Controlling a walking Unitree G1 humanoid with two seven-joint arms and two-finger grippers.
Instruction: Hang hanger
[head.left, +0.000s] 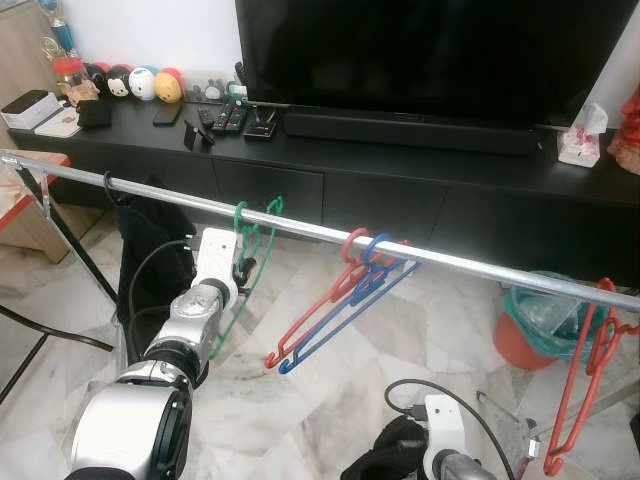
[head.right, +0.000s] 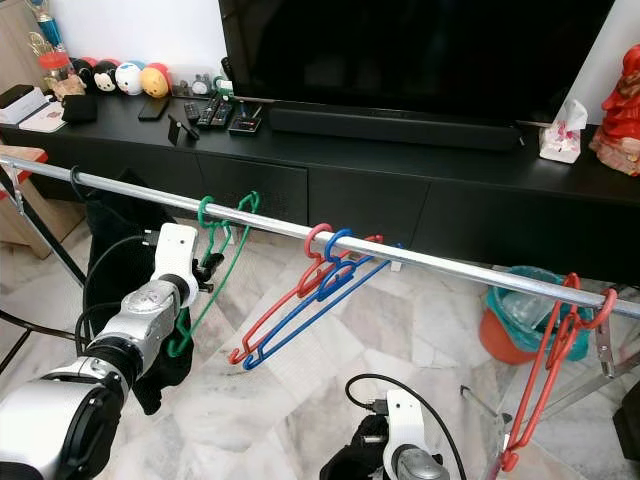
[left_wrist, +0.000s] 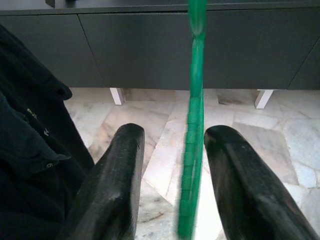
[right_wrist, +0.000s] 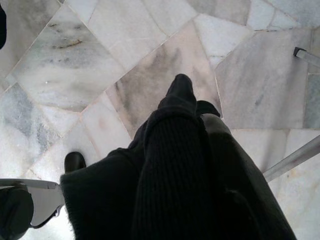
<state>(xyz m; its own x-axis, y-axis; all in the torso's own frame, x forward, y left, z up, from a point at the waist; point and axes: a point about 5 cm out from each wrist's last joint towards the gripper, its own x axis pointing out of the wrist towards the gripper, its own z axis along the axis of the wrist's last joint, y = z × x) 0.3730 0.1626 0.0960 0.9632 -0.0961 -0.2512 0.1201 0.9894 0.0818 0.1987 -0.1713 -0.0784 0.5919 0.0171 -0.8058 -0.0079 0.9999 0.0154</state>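
Rail (head.left: 300, 228) of silver metal crosses the scene from the robot's left, sloping down toward its right, in front of a long black TV cabinet (head.left: 400, 190). At the left end a black garment (head.left: 150, 250) hangs from it on a black hook. Just to the right of that garment the green hanger (head.left: 250, 245) has its hook over the rail, and its body hangs down below. The left tool (left_wrist: 170, 170) is raised just below the rail at this hanger; its two black fingers (left_wrist: 115, 185) stand apart, released, with the green bar running between them and touching neither pad as far as can be seen. Further right, a red hanger (head.left: 320, 300) and a blue hanger (head.left: 350, 310) hang together near the middle of the rail, tilted down to the left. At the far right end another red hanger (head.left: 585, 380) dangles, near an orange bin (head.left: 520, 340) on the marble floor (head.left: 400, 330). The right tool (right_wrist: 195, 130) is low over the floor with dark knitted cloth (right_wrist: 170, 185) lying over it; whether it is clenched or released cannot be told.
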